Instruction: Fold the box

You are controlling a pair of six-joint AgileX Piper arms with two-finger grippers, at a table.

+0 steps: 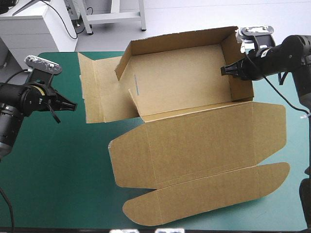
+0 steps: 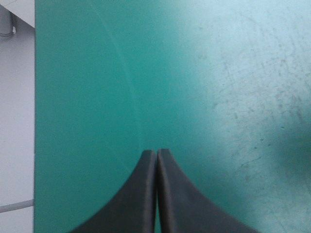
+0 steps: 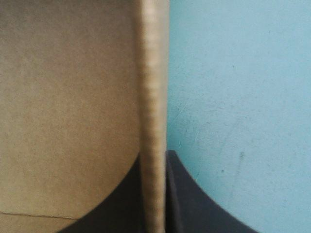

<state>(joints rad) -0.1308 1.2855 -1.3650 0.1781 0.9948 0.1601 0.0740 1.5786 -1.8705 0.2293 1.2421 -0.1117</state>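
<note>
The brown box [image 1: 189, 82] stands as an open tray in the middle of the teal-green table, walls raised, its lid [image 1: 204, 145] lying flat toward the near edge with a rounded flap. My right gripper [image 1: 227, 71] is at the tray's right wall, shut on it; in the right wrist view the wall's edge [image 3: 154, 97] runs up between the black fingers [image 3: 182, 199]. My left gripper [image 1: 72, 105] hovers over bare cover left of the box, holding nothing; its fingers [image 2: 141, 194] meet in a pointed arch.
A flat side panel of the box [image 1: 99, 90] lies spread toward the table's left. Bare teal-green cover [image 1: 53, 170] stretches along the near left. The table's left edge [image 2: 35, 121] shows in the left wrist view.
</note>
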